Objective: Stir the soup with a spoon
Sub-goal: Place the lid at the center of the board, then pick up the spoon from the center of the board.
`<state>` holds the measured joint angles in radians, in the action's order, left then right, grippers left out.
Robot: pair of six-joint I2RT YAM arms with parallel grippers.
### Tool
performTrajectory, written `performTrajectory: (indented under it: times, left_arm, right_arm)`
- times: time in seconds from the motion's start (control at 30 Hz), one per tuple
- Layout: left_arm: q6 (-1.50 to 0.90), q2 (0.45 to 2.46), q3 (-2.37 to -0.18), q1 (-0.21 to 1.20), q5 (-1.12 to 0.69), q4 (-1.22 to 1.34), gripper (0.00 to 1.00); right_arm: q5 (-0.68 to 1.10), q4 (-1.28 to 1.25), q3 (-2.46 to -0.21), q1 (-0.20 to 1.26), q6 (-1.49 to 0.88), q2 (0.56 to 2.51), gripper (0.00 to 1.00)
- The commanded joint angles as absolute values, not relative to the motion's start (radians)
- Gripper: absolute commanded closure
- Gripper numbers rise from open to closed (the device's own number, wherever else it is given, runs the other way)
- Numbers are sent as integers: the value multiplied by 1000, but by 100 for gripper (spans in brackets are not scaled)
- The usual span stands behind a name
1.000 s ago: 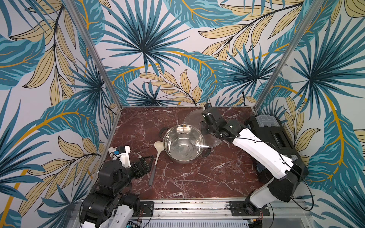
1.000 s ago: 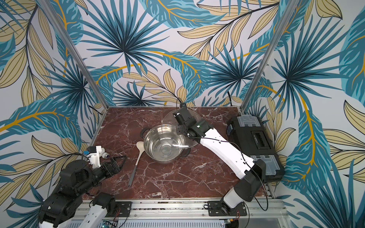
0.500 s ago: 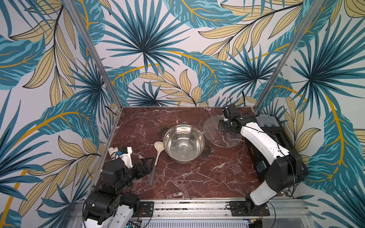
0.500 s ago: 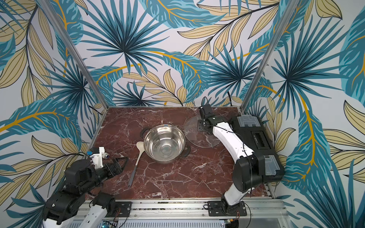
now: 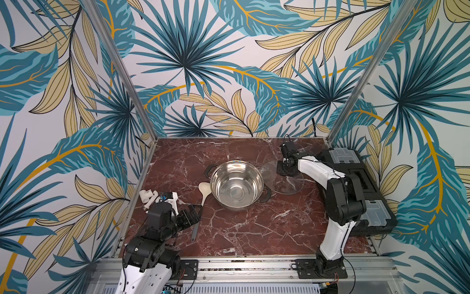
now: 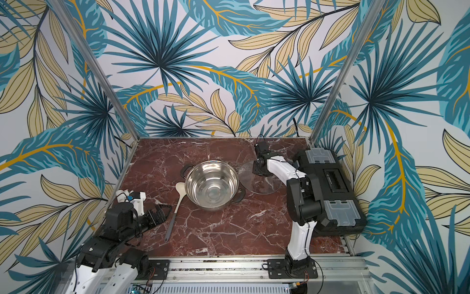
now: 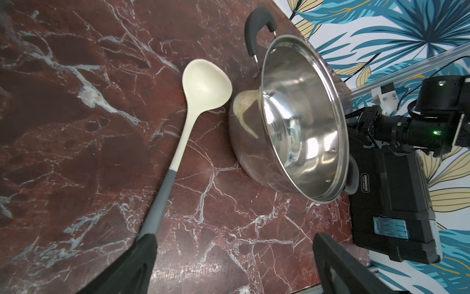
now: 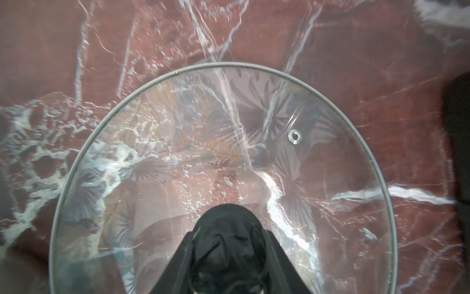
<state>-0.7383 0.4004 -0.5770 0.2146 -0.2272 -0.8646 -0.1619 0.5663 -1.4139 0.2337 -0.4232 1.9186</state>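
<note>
Red marble tabletop (image 5: 229, 229) underneath everything, black toolbox (image 5: 356, 183) parked along its right edge. Right arm folded up tight at the elbow now, forearm reaching toward the back wall, right gripper (image 5: 287, 171) pointing down with fingers clamped around the black knob of the glass lid (image 5: 292, 183), seen close in the wrist view (image 8: 223, 157). Big change from a second ago: back then stretched out over the pot with the lid tilted above the rim, now pulled back with the lid down beside the pot, seemingly flat on the marble. Left arm crouched low at the front left corner, barely shifted, left gripper (image 5: 194, 216) with fingers spread wide, one fingertip (image 7: 142, 254) covering part of the spoon's grey handle, nothing pinched. Stainless-steel pot (image 5: 236, 185) mid-table, bare shiny inside, no soup visible. Spoon (image 5: 201, 203) flat on the marble just left of the pot, cream bowl nearly touching the pot wall (image 7: 206, 84). Small white pipe fittings (image 5: 147, 197) at the left edge.
</note>
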Motion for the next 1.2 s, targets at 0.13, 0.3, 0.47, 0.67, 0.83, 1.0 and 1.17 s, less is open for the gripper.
performTrajectory:
  times: [0.13,0.3,0.47,0.67,0.83,1.0,1.17]
  left_arm:
    - [-746,438,-478,223,-82,-721,3]
    - [-713,554,-491,273,5,-656,9]
    - [-609,759,-609,388,184,-666,9]
    - [-460,955,-723,392,218,-715,19]
    - [-424,1064,-758,397,219,-704,28]
    - [-428,1161,-741,412,217,-656,31]
    - [-441,1236,-712,437,235,-604,31]
  right_arm:
    - [-155,424,-1301,233,-493,1916,61]
    - [-128,380,-1252,233,-527,1912,31]
    - [-114,352,-1200,236,-541,1855,0]
    - [-144,327,-1101,266,-542,1633,0]
    - [-227,332,-1054,376,-547,1407,0]
    - [-301,341,-1037,531,-544,1228,0]
    - [-331,358,-1018,648,-557,1101,1]
